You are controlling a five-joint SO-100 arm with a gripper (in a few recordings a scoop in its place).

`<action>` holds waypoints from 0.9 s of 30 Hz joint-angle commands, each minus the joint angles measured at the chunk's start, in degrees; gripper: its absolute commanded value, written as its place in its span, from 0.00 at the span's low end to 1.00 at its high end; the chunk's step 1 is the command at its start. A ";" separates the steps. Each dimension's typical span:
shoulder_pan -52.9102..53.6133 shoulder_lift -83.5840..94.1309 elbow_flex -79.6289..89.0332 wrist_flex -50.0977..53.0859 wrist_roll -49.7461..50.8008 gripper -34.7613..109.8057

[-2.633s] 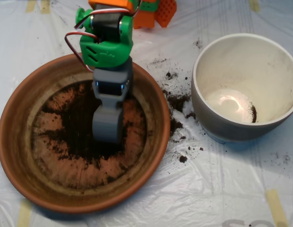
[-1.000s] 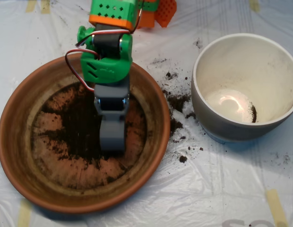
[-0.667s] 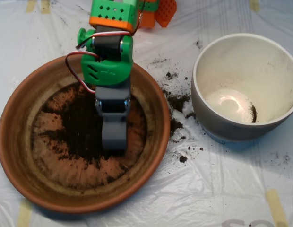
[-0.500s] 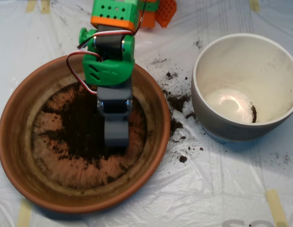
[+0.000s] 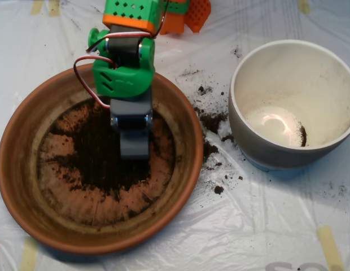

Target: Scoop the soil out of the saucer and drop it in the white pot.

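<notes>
The terracotta saucer (image 5: 20, 169) lies at the left, with dark soil (image 5: 99, 161) spread thinly across its middle. My grey scoop (image 5: 134, 145) points down into the saucer, over the soil's right part, below the green wrist (image 5: 123, 76). From above its shells look closed together, and their contents are hidden. The white pot (image 5: 293, 48) stands at the right, with a small streak of soil (image 5: 303, 136) on its bottom.
Spilled crumbs of soil (image 5: 211, 121) lie on the white plastic sheet (image 5: 248, 226) between saucer and pot. The orange base of the arm (image 5: 189, 14) sits at the top edge. Tape strips mark the sheet's corners.
The scoop first pushed forward across the saucer, then drew back toward the arm's base and sank slightly. The soil patch looks much the same.
</notes>
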 commanded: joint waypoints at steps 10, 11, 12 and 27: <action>-2.99 10.81 -3.78 5.62 2.37 0.24; -3.60 12.48 -3.87 6.15 2.72 0.24; -4.13 14.24 -3.87 6.68 2.99 0.24; -10.90 29.27 -13.18 18.02 4.39 0.24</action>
